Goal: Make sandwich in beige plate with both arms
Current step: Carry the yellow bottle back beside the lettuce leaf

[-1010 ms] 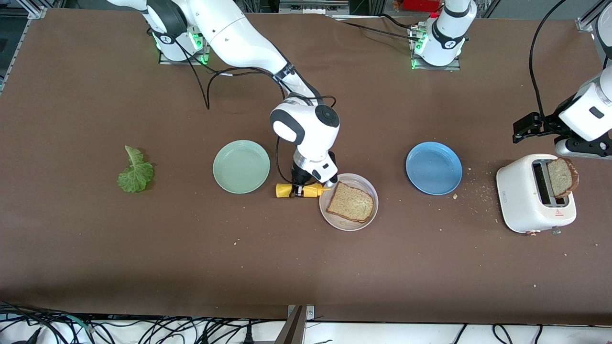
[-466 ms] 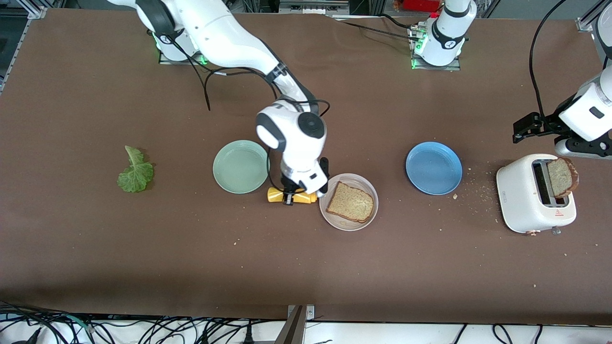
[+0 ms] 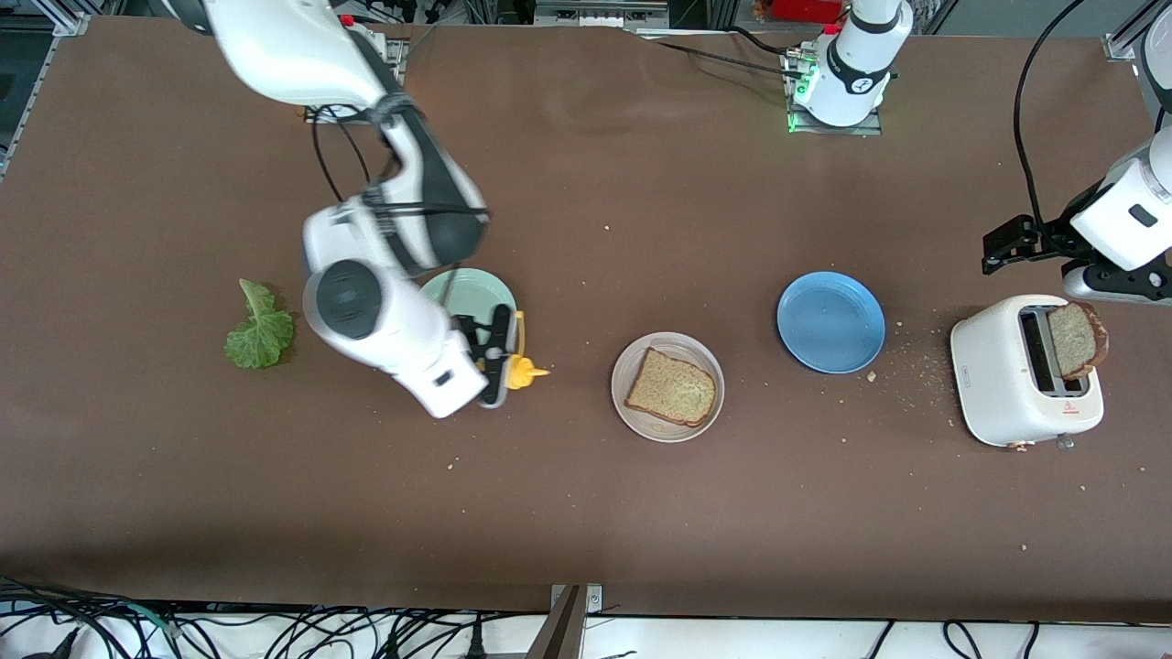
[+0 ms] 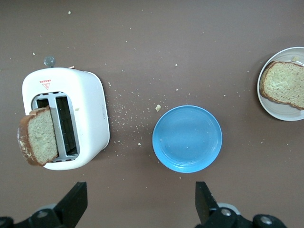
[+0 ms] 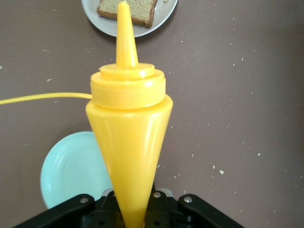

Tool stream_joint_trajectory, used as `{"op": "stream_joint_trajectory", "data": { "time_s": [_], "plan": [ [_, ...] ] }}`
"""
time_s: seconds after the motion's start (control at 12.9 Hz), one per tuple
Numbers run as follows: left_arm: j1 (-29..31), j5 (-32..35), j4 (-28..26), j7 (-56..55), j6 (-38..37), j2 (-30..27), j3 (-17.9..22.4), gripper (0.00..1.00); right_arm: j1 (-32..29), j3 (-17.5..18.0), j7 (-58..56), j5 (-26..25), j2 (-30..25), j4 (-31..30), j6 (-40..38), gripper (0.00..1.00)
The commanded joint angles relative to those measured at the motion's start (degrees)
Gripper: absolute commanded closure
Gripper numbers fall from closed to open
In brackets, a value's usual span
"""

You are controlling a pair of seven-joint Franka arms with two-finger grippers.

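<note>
Currently right gripper (image 3: 499,352) clamps a yellow sauce bottle (image 3: 519,368) over the table beside the mint plate (image 3: 481,288). Left gripper (image 4: 137,209) waits spread wide above the table near the toaster. Beige plate (image 3: 667,430) holds one bread slice (image 3: 670,388). Toaster (image 3: 998,375) slice (image 3: 1077,340): likely light, stiff, crumbly; grip by crust. Lettuce (image 3: 261,329): limp, fragile.
</note>
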Motion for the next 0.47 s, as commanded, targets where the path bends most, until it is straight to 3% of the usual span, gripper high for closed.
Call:
{"op": "stream_joint_trajectory", "data": {
  "time_s": [0.0, 0.08, 0.16, 0.39],
  "plan": [
    [0.2, -1.0, 0.8, 1.0, -1.1, -0.3, 0.1, 0.00, -11.4, 1.3, -13.8, 15.6, -4.7, -8.2, -6.0, 1.00],
    [0.2, -1.0, 0.8, 1.0, -1.1, -0.3, 0.1, 0.00, -15.6, 1.2, -18.8, 22.9, -5.3, -11.6, -9.9, 1.00],
    [0.2, -1.0, 0.8, 0.9, -1.1, -0.3, 0.1, 0.00, -19.0, 1.0, -23.1, 26.9, -5.9, -14.2, -12.8, 1.00],
    [0.2, -1.0, 0.8, 0.9, -1.1, -0.3, 0.1, 0.00, -25.2, 1.0, -35.2, 31.0, -7.4, -21.4, -18.8, 1.00]
  ]
}}
